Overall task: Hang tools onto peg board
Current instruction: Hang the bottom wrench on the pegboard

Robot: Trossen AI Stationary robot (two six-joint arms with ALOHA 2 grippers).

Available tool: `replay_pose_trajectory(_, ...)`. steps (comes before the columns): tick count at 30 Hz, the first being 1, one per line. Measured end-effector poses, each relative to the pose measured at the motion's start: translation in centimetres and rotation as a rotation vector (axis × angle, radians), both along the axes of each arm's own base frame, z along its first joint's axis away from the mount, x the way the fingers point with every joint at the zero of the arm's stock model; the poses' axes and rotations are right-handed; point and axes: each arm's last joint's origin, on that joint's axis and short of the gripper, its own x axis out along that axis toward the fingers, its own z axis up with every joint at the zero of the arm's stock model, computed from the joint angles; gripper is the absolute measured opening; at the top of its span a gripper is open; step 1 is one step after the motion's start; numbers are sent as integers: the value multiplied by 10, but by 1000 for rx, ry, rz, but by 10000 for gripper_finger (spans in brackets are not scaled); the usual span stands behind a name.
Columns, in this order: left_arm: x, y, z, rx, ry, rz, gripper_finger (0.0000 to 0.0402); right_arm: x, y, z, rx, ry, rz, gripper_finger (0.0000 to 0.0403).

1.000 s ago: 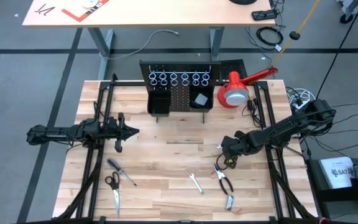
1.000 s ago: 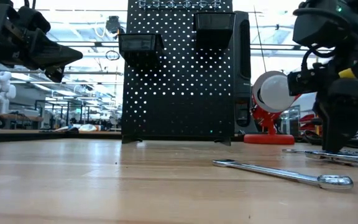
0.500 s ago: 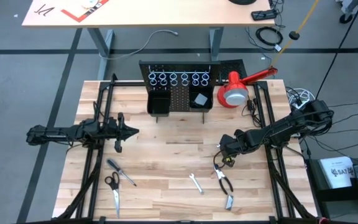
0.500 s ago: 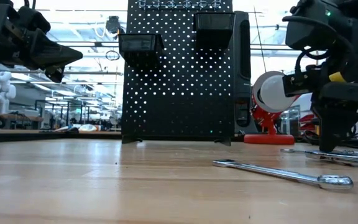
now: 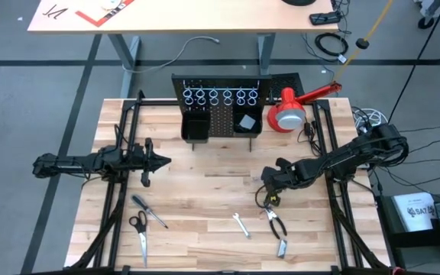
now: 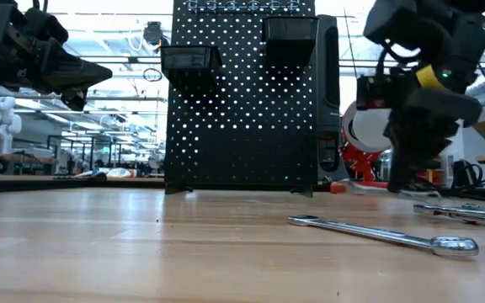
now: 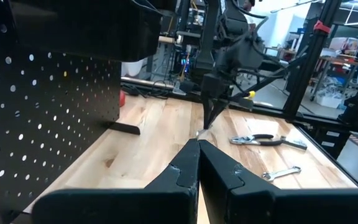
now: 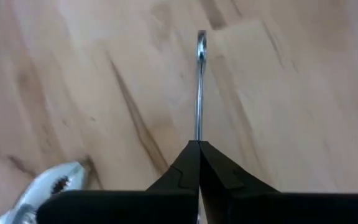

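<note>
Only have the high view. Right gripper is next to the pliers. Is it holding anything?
Observer: Yes. The right wrist view shows the right gripper with its jaws shut on a thin silver shaft that sticks out ahead of them.
Operator: Pliers caught too?
Observer: No. The pliers lie on the table, apart from the shaft.
Operator: Left side?
Observer: In the left wrist view the left gripper has its jaws shut with nothing between them.
</note>
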Motion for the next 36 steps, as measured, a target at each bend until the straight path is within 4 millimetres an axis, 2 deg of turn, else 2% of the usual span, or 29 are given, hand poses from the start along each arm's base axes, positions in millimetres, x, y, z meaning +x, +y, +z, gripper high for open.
replay_pose_trajectory(10,0,0,0,-2,-4,0,13,30,8,49,-15,-144,85,3)
replay_pose_trajectory(17,0,0,0,7,-3,0,13,34,9,57,-31,-155,129,2)
replay_pose_trajectory(19,0,0,0,7,-3,0,13,34,10,56,-50,-146,169,1)
replay_pose_trajectory(22,0,0,0,8,-3,0,13,36,12,48,-90,-104,246,24)
replay_pose_trajectory(28,0,0,0,7,-3,0,13,45,16,14,-115,33,377,129)
replay_pose_trajectory(31,0,0,0,7,-3,0,13,49,15,-3,-130,94,393,166)
replay_pose_trajectory(33,0,0,0,7,-3,0,13,51,11,-11,-130,123,381,172)
replay_pose_trajectory(36,0,0,0,8,-3,0,13,54,8,-17,-118,142,371,159)
